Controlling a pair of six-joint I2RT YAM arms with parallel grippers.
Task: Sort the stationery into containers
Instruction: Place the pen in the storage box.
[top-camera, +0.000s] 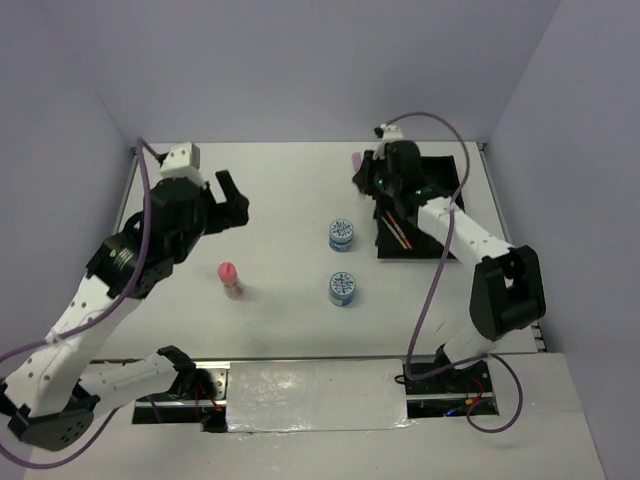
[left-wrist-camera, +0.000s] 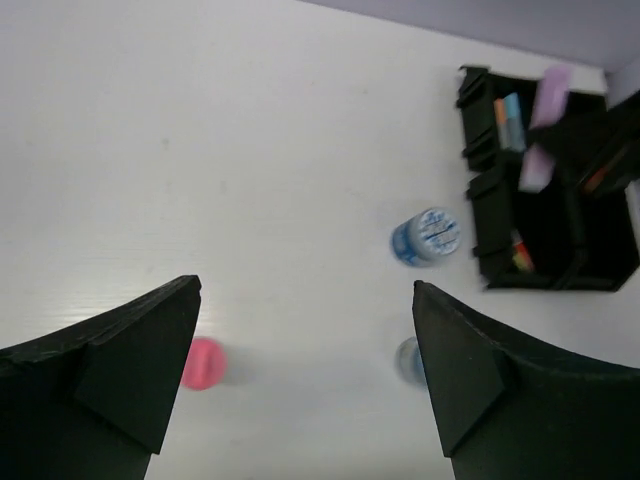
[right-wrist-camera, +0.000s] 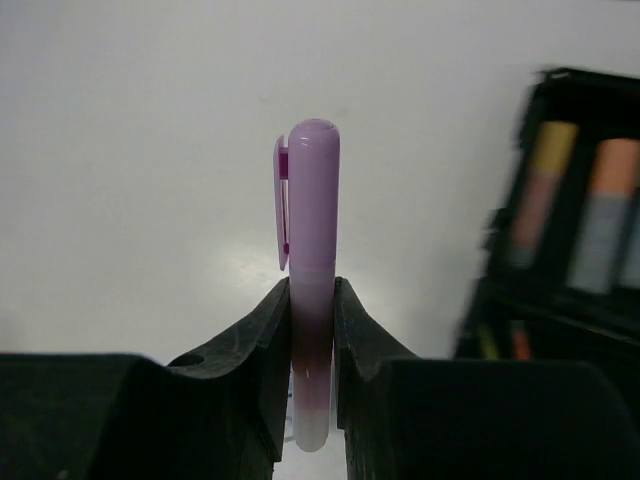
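My right gripper is shut on a purple highlighter just left of the black divided tray. In the right wrist view the highlighter stands upright between the pads, with the tray to the right holding blurred orange sticks. Thin orange and yellow pens lie in a near compartment. Two blue-white tubs and a pink bottle stand on the table. My left gripper is open and empty, high above the table.
In the left wrist view I see the pink bottle, the far tub, the near tub partly behind my right finger, and the tray. Purple walls enclose the white table.
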